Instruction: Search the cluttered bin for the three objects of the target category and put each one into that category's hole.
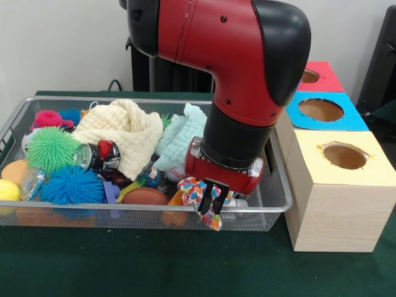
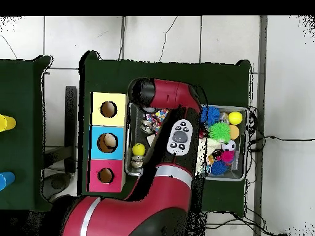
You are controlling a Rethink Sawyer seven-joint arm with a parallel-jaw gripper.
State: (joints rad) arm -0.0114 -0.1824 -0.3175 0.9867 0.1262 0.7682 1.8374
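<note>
A table covered in dark green cloth (image 1: 124,266). On it sits a wide wire mesh basket (image 1: 272,204), and just beside that, a row of three wooden boxes (image 1: 334,216) with holes on top.

Arm comes down steeply from above, elbow bent, wrist pointing near-vertical at the near-right part of the bin. Gripper (image 1: 209,204) sits low at the near rim, dark jaws closed on a multicoloured cloth scrap (image 1: 199,193) hanging below them. Overhead: forearm crosses the bin's middle.
</note>
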